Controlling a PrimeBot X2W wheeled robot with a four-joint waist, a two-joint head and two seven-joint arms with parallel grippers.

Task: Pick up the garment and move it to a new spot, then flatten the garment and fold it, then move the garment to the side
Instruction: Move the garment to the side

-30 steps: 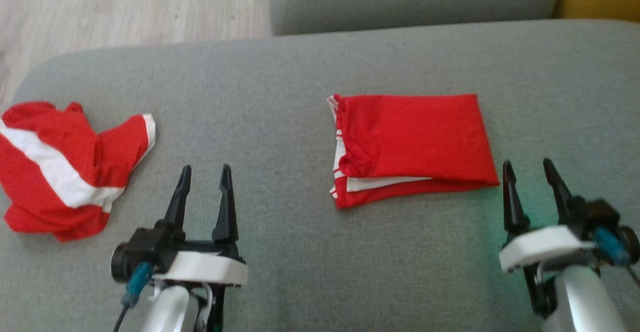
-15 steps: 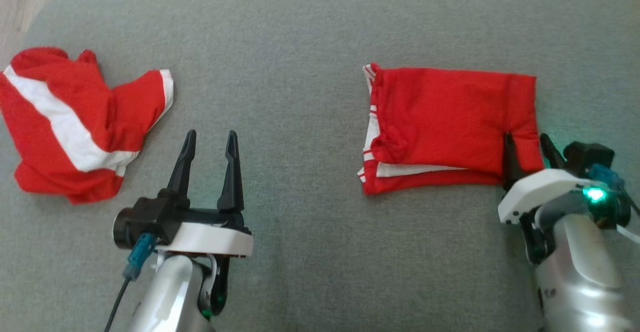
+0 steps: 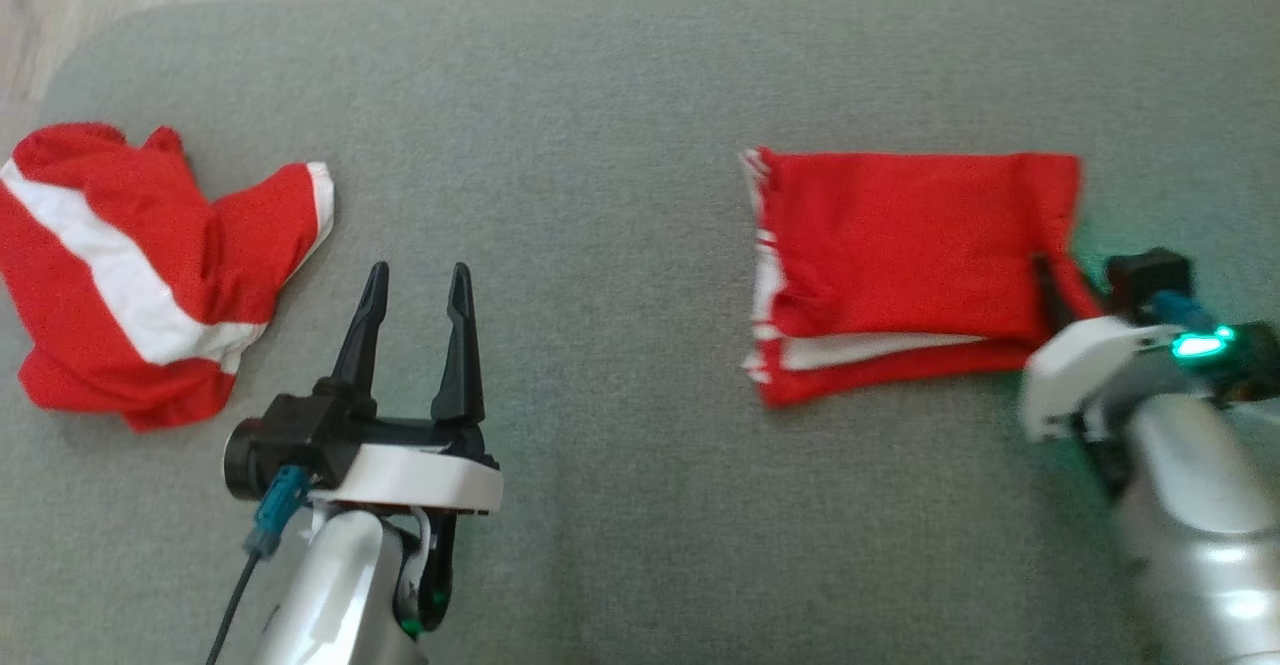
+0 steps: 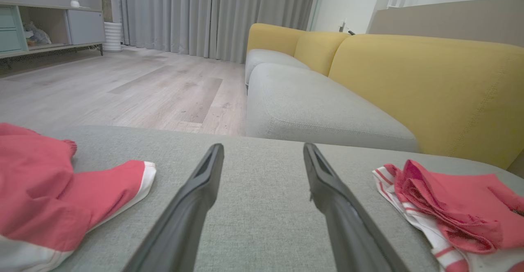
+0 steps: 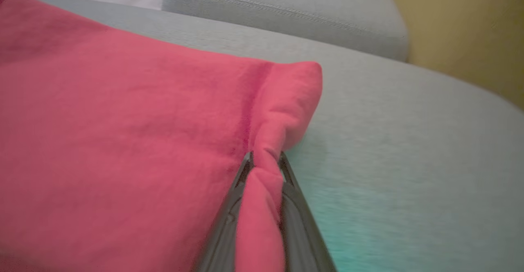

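A: What is hard to make out from here?
B: The right end effector (image 5: 266,157) is blurred in the head view, and its fingertips sit partly under red cloth. The crumpled garment (image 3: 130,265) runs off the left edge of that view. The lower layers of the folded garment (image 3: 900,240) show only as white-striped edges along its left and near sides.
A: State of the right end effector?
B: Pressed together on a bunched ridge of cloth at the folded garment's right edge, toward the near corner. The right wrist view shows the fabric squeezed between the two fingers (image 5: 229,214). The silver forearm (image 3: 1190,505) enters from the lower right, with a green light on the wrist.
A: And the left?
B: The left end effector (image 3: 417,280) is spread, fingers pointing away from the robot, over bare grey sofa seat (image 3: 600,95). It sits between the two garments and apart from both.
A: Location of the garment?
B: The folded garment lies flat on the right half of the seat. The crumpled one lies at the far left.
A: Surroundings?
B: A yellow backrest (image 4: 430,84) rises behind a second grey cushion (image 4: 311,112), with wooden floor (image 4: 123,88) and grey curtains (image 4: 204,14) beyond.
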